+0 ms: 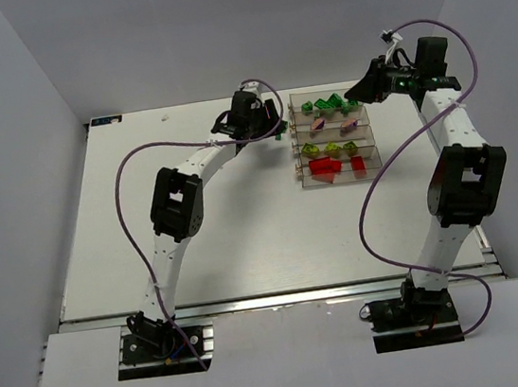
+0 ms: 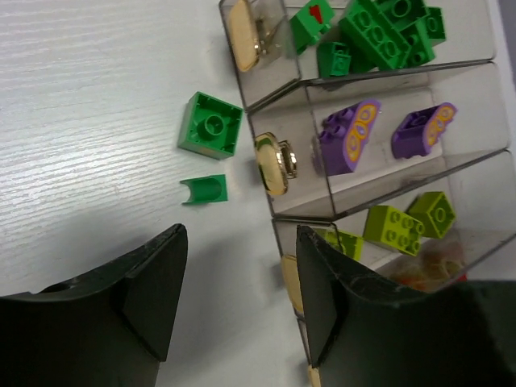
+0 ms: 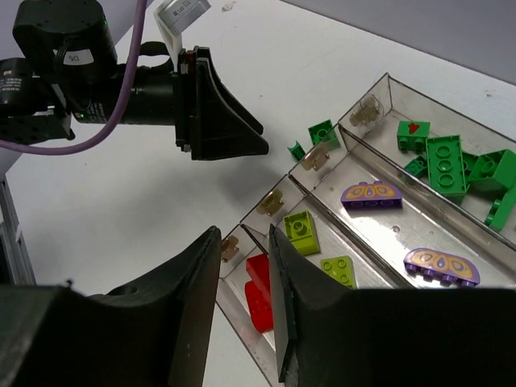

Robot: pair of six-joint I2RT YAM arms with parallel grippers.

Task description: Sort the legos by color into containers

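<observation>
The containers [image 1: 373, 140] are clear bins joined in one block. From far to near they hold dark green legos [image 1: 328, 103], purple ones [image 2: 351, 137], yellow-green ones [image 3: 300, 232] and red ones [image 3: 260, 290]. Two green pieces lie on the table outside the bins' left end: a square brick [image 2: 210, 123] and a small arch piece [image 2: 205, 189]. My left gripper [image 2: 240, 234] hangs open just short of them, with nothing between its fingers. My right gripper [image 3: 243, 234] is open above the dark green bin's end, jaws a narrow gap apart and empty.
Small gold latches [image 2: 274, 164] stick out from the bins' left ends. The left arm's wrist [image 3: 218, 109] hangs close to the bins' left side. White walls enclose the table on three sides.
</observation>
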